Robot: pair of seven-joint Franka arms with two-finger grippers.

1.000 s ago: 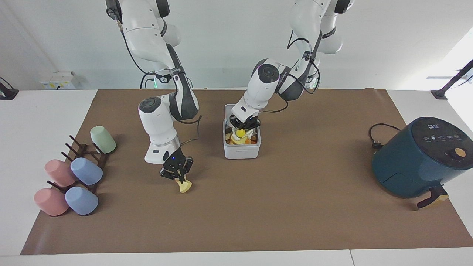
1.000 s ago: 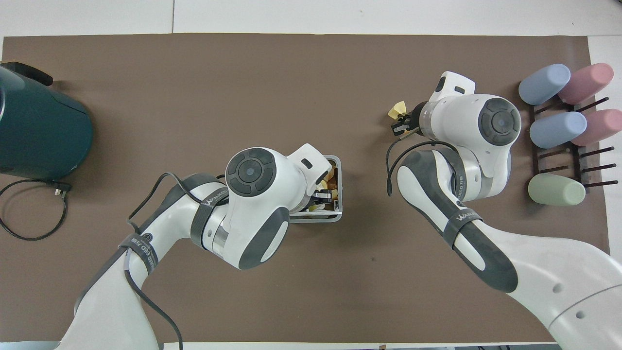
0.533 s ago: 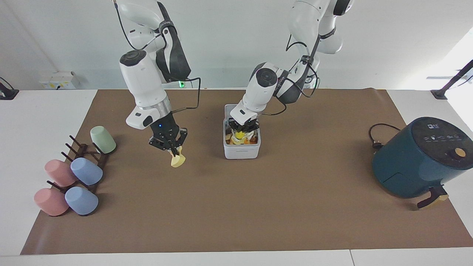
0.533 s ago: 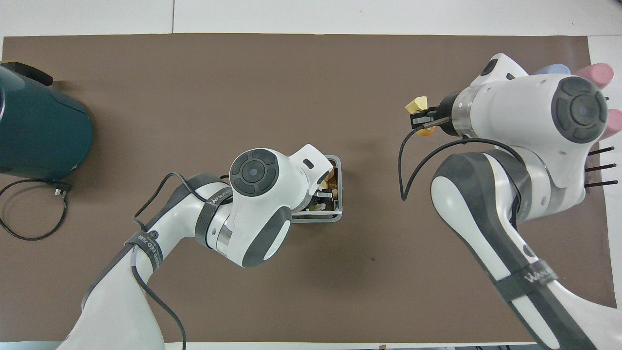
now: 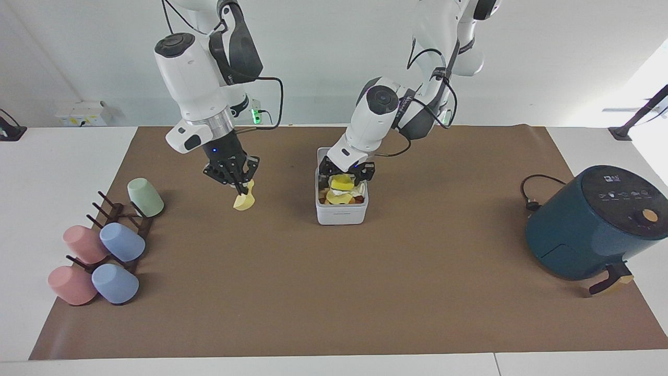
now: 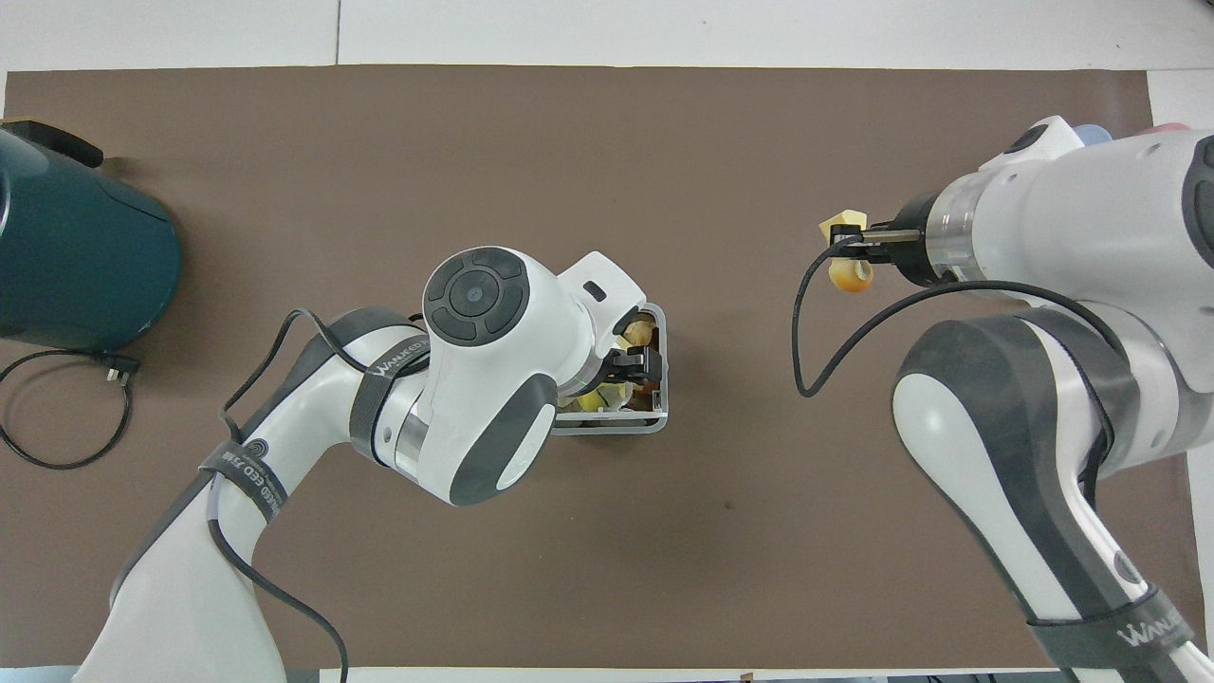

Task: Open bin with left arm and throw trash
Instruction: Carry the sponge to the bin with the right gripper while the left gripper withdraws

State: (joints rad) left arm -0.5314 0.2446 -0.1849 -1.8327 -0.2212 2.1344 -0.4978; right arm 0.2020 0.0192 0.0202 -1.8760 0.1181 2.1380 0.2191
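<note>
The white bin (image 5: 342,215) stands mid-table. In the overhead view the right side of the bin (image 6: 660,417) and some of the scraps inside show past the left arm. My left gripper (image 5: 347,173) hangs just over the bin's mouth, open, its fingers spread either side of a bright yellow sponge piece (image 5: 342,183). That piece lies on top of other scraps in the bin. My right gripper (image 5: 238,180) is raised over the brown mat, toward the right arm's end from the bin. It is shut on a pale yellow block (image 5: 244,201) that hangs below it.
A dark teal air fryer (image 5: 589,224) with a loose cord (image 5: 532,194) sits at the left arm's end. Several pastel cups (image 5: 122,243) lie on a dark rack (image 5: 121,215) at the right arm's end. The brown mat (image 5: 365,292) covers the table.
My left gripper opened over the bin and lifted slightly, leaving the bright yellow piece on the pile. My right gripper rose from the mat with the pale yellow block.
</note>
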